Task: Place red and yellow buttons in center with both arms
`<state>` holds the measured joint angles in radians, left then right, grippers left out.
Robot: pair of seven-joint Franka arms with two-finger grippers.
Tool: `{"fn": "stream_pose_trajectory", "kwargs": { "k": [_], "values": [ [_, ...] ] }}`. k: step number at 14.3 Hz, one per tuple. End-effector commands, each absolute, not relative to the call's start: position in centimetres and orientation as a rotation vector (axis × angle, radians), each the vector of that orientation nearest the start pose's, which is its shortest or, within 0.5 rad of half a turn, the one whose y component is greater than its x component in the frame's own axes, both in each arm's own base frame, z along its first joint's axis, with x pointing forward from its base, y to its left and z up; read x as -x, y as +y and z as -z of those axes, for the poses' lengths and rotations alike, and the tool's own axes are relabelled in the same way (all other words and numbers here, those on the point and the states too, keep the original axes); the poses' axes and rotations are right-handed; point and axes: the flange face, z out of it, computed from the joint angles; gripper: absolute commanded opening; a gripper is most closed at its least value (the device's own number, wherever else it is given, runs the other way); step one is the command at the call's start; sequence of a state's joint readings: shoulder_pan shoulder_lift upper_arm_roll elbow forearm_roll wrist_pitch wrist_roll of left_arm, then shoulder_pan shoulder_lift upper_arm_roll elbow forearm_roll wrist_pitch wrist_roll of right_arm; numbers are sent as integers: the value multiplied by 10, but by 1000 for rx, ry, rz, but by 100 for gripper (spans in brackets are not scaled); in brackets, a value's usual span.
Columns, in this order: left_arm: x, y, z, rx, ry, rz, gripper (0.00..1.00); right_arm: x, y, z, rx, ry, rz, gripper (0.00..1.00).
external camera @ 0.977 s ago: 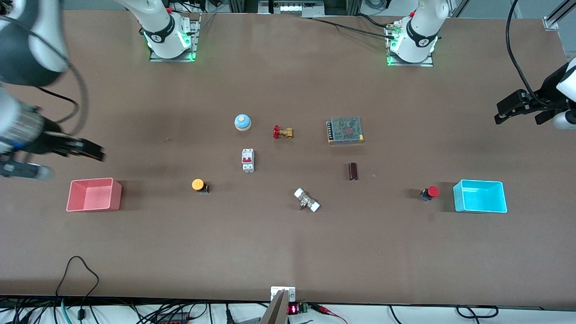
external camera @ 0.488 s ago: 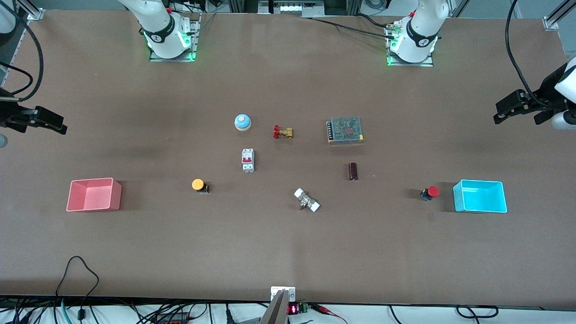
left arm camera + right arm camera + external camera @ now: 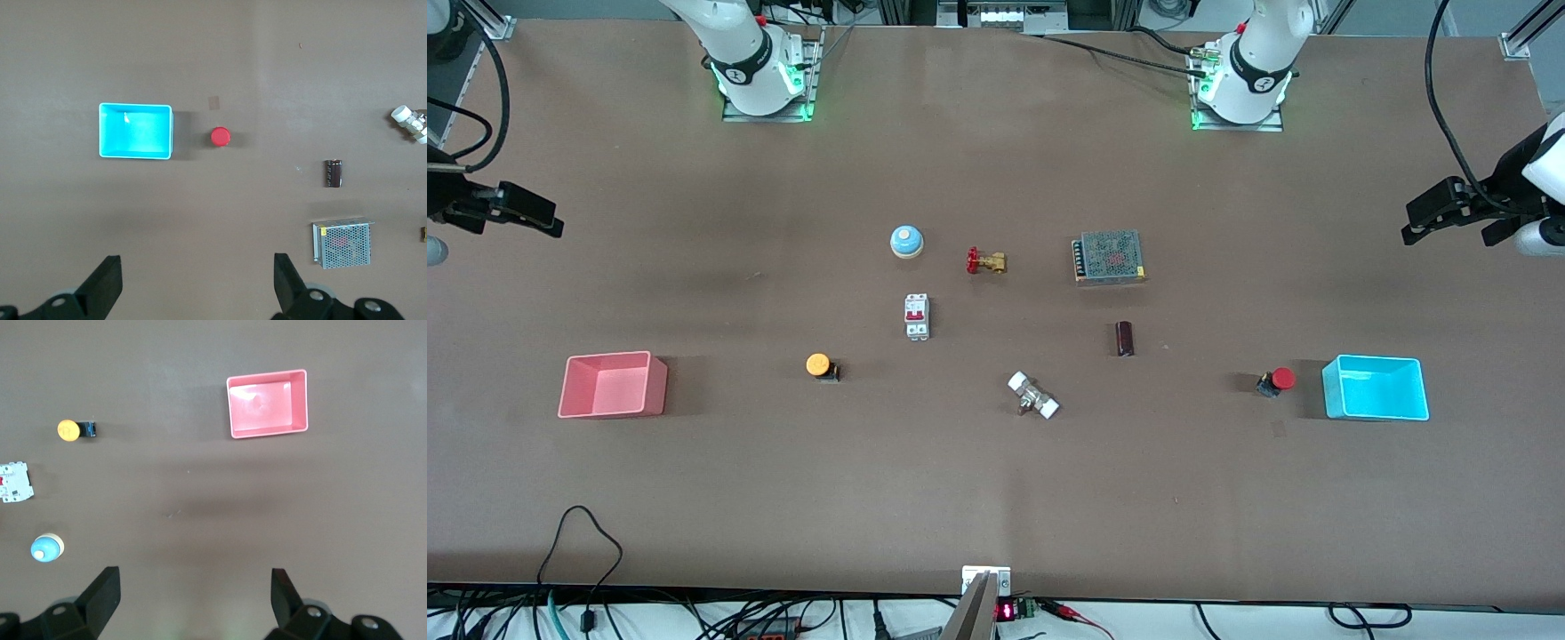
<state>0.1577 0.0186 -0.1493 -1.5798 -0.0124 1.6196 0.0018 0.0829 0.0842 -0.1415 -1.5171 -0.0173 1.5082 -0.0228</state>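
The orange-yellow button [image 3: 818, 365] stands upright on the brown tabletop [image 3: 978, 356], between the pink bin and the middle. The red button [image 3: 1278, 380] lies beside the cyan bin. My right gripper [image 3: 547, 222] hangs open and empty, high over the right arm's end of the table. My left gripper [image 3: 1412, 231] hangs open and empty, high over the left arm's end. The left wrist view shows its own open gripper [image 3: 198, 280] and the red button [image 3: 221, 137]. The right wrist view shows its own open gripper [image 3: 195, 593] and the yellow button [image 3: 69, 430].
A pink bin [image 3: 614, 411] and a cyan bin [image 3: 1376, 413] stand at the two ends. Around the middle lie a blue bell [image 3: 906, 241], a red-handled valve [image 3: 985, 261], a circuit breaker [image 3: 917, 316], a mesh power supply [image 3: 1109, 257], a brown cylinder [image 3: 1125, 338] and a white fitting [image 3: 1033, 396].
My right arm has swung away from above the pink bin toward the bases and the table's end. The left arm and both buttons have not moved.
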Motion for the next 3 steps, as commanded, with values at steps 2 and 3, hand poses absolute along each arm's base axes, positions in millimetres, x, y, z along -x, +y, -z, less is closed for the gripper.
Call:
{"fn": "stream_pose_trajectory", "kwargs": {
  "k": [2, 3],
  "values": [
    [-557, 2, -618, 3155, 21, 34, 100, -559, -33, -601, 3165, 45, -167, 100],
    [-557, 2, -618, 3155, 19, 34, 100, -559, -33, -601, 3163, 23, -167, 100]
  ]
}}
